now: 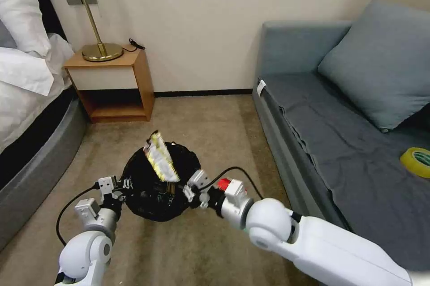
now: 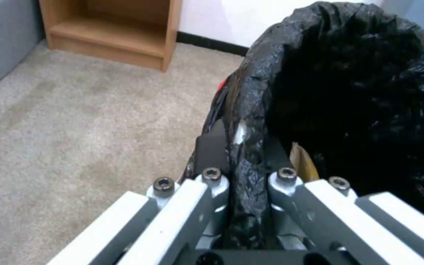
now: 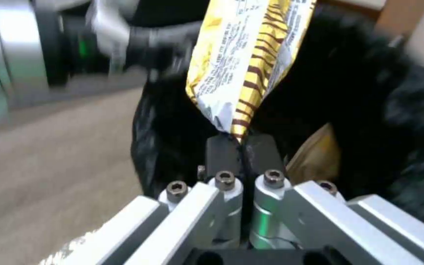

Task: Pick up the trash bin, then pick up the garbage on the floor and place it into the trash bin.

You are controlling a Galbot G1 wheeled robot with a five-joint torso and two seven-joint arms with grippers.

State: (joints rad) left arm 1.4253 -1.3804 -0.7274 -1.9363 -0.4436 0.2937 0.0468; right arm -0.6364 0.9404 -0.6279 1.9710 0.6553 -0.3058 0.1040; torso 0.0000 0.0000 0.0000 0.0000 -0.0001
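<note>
A hotel-style room with beige carpet point(image 1: 192, 250). The trash bin point(image 1: 148, 196), round and lined with a black plastic bag, hangs just above the carpet between the robot's two arms. The left gripper point(image 2: 244, 162) is clamped on the bin's rim, one finger outside and one inside the liner. The right gripper point(image 3: 241, 147) is at the bin's opposite side, its fingers pressed together on one corner of a yellow and white snack wrapper point(image 1: 160, 157) with brown stripes. The wrapper stands up tilted over the bin's open mouth. A brown-gold wrapper point(image 3: 315, 156) lies inside the bin. A wooden nightstand point(image 1: 112, 84) stands by the wall beyond, a grey sofa point(image 1: 340, 143) to the right.
</note>
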